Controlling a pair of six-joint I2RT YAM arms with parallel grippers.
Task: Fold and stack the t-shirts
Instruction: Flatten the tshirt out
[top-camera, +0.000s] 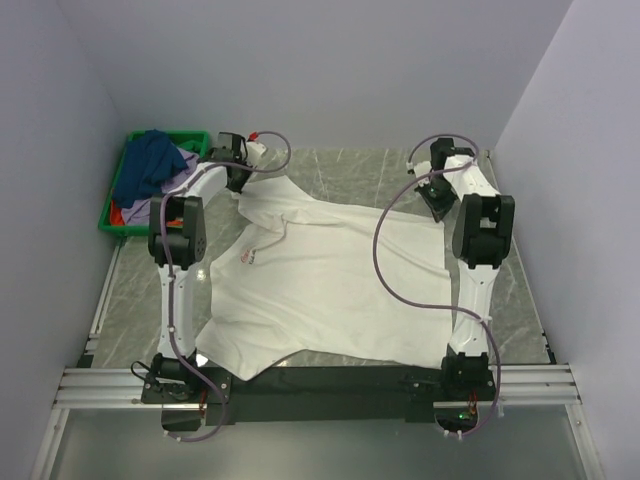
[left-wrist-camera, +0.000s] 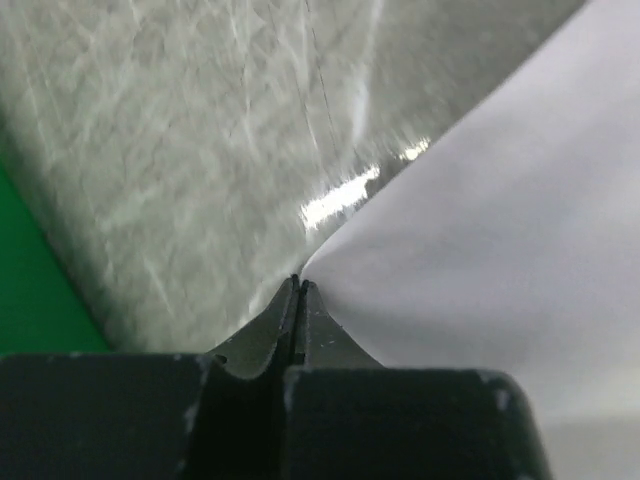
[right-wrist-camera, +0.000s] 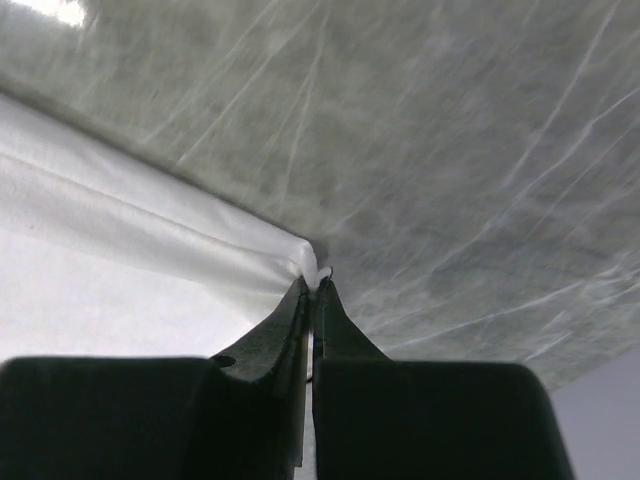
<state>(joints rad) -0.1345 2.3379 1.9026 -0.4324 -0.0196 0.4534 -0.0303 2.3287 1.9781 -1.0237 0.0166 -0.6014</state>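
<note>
The large white t-shirt (top-camera: 330, 290) lies spread on the marble table (top-camera: 340, 170), its small red chest mark (top-camera: 250, 255) facing up. My left gripper (top-camera: 239, 188) is at the shirt's far left corner. In the left wrist view it (left-wrist-camera: 298, 283) is shut, with the white cloth (left-wrist-camera: 500, 220) meeting its tips. My right gripper (top-camera: 438, 210) is at the far right corner. In the right wrist view it (right-wrist-camera: 318, 283) is shut on a pinch of white cloth (right-wrist-camera: 150, 230) that pokes out at the tips. The dark blue (top-camera: 150, 160), lavender (top-camera: 152, 208) and red (top-camera: 120, 214) shirts lie heaped in the crate.
The green plastic crate (top-camera: 108, 218) stands at the far left against the wall; its green side shows in the left wrist view (left-wrist-camera: 25, 300). Grey walls close in on three sides. A metal rail (top-camera: 320, 385) runs along the near edge.
</note>
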